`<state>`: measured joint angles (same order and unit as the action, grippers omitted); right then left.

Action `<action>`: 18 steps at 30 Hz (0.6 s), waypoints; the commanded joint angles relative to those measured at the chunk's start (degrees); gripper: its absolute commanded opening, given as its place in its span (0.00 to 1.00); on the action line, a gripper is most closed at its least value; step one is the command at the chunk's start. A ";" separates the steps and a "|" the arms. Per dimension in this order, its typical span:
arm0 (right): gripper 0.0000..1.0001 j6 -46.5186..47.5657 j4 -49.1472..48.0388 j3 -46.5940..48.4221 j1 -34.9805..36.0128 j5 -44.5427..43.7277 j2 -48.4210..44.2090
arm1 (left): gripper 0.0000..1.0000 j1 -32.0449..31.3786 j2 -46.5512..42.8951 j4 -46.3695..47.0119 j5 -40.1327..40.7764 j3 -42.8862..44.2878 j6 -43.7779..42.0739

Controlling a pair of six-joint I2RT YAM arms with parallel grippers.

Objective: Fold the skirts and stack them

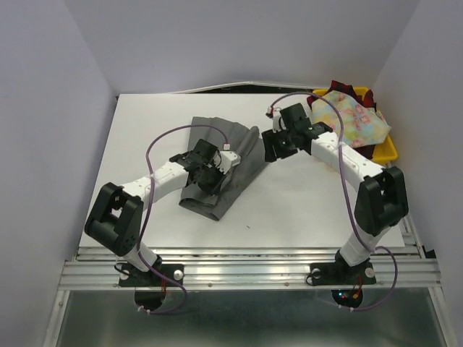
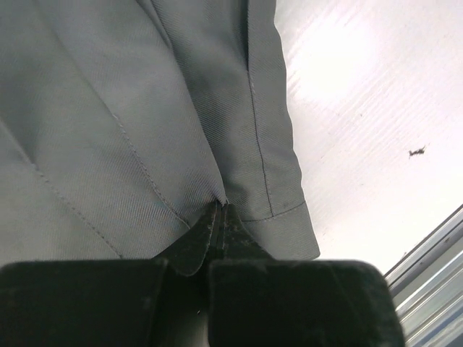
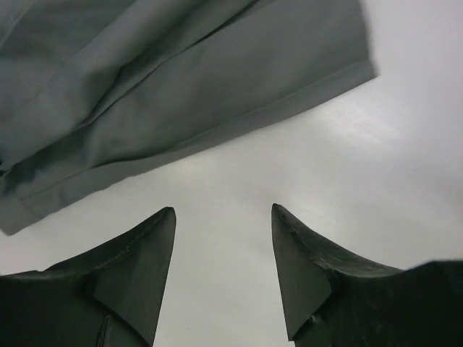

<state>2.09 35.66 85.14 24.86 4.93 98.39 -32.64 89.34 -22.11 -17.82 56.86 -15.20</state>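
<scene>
The grey pleated skirt lies folded lengthwise in the middle of the white table. My left gripper sits on its near part, jaws shut and pinching a fold of the grey skirt. My right gripper is open and empty just right of the skirt's far corner, above bare table. The floral skirt lies on top of the plaid skirt in the tray at the back right.
A yellow plastic tray stands at the table's back right edge. The table's metal front rail runs along the near edge. White walls close in the left, back and right sides.
</scene>
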 commanded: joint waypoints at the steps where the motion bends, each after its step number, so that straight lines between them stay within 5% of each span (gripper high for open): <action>1: 0.60 -14.64 -0.93 -8.23 0.45 17.63 2.42 | 0.00 0.04 -1.37 1.89 -0.28 0.97 3.33; 5: 0.58 -24.30 -9.63 -13.76 0.45 25.64 5.66 | 0.00 0.04 -0.13 1.72 -1.68 1.41 4.65; 12: 0.56 -26.52 -16.85 -12.90 0.45 21.27 14.61 | 0.00 0.39 -0.22 2.33 -3.36 0.36 5.44; 15: 0.48 -25.56 -18.87 -8.52 0.45 19.34 18.67 | 0.00 1.35 0.31 2.51 -4.67 0.01 5.88; 18: 0.28 -24.50 -19.05 -0.61 0.45 17.75 24.56 | 0.00 3.02 0.83 2.51 -6.87 0.09 6.23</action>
<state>-23.24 21.54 77.91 24.88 27.00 116.71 -31.38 89.69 -20.49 -21.15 56.86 -10.11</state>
